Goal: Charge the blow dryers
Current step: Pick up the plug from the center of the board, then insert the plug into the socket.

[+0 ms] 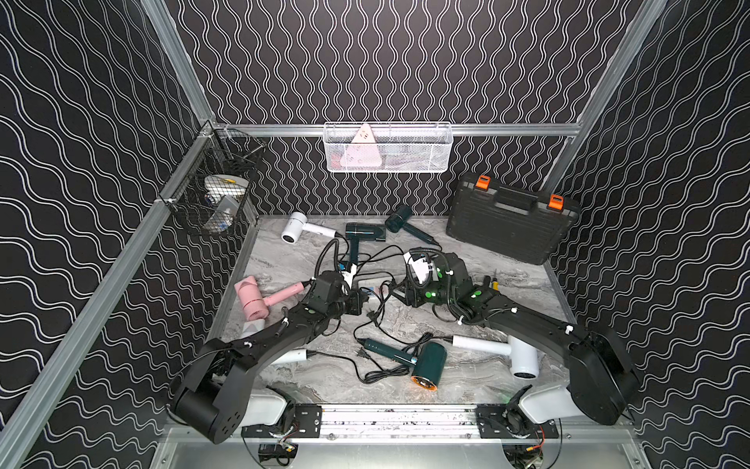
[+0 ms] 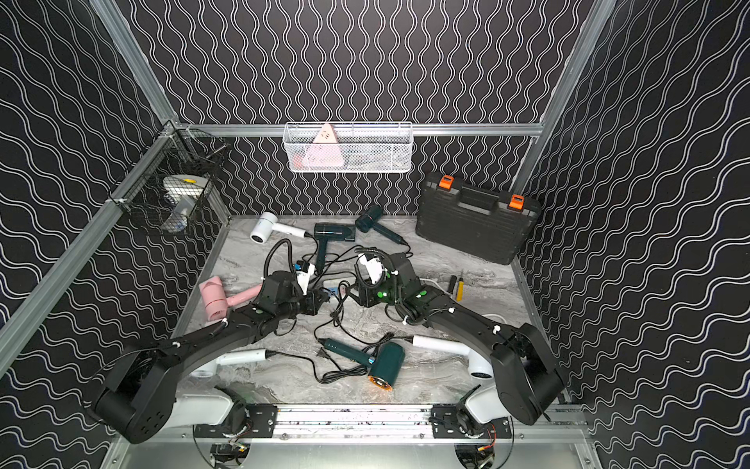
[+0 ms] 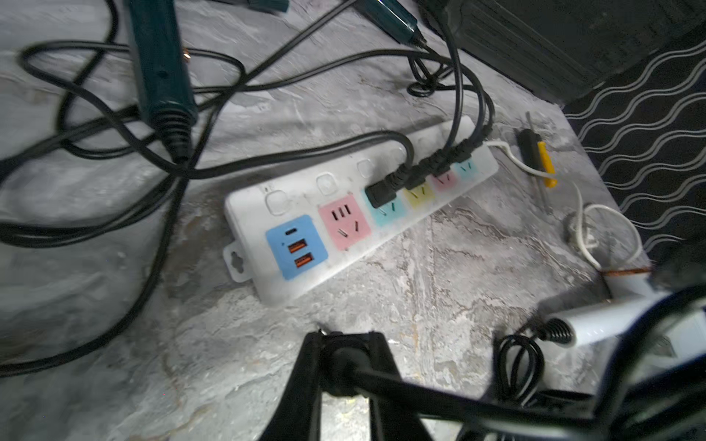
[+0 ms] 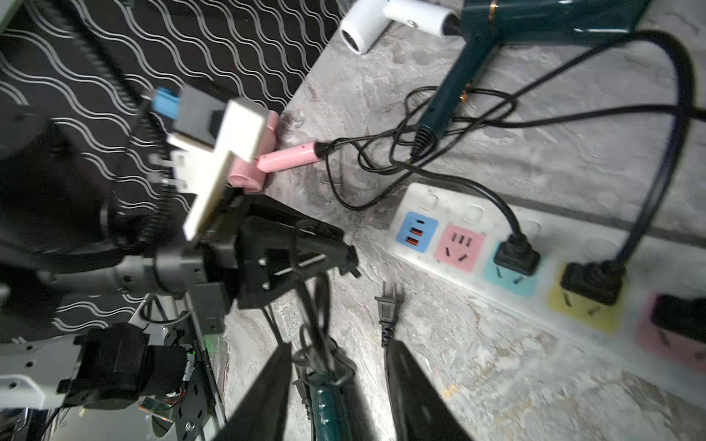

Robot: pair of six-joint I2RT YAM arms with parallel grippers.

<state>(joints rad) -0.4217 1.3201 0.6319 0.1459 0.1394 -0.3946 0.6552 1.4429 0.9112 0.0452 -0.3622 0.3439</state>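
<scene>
Camera layout: one overhead stereo pair, one close camera per wrist.
Both top views look from high on the robot's own side, tilted down toward the back wall. They are far enough to hold the whole grey marble-patterned tabletop (image 1: 316,385) (image 2: 284,381) and the black toolcase with orange latches (image 1: 511,227), and their fields nearly coincide. Left wrist view sits low and near, facing the long white power strip with coloured sockets (image 3: 344,221) from its blue end, toolcase beyond. Right wrist view, equally near, looks back along the same strip (image 4: 458,244) toward that blue end, pink hammer-shaped blow dryer (image 4: 290,158) behind. Both wrist views share the strip.
</scene>
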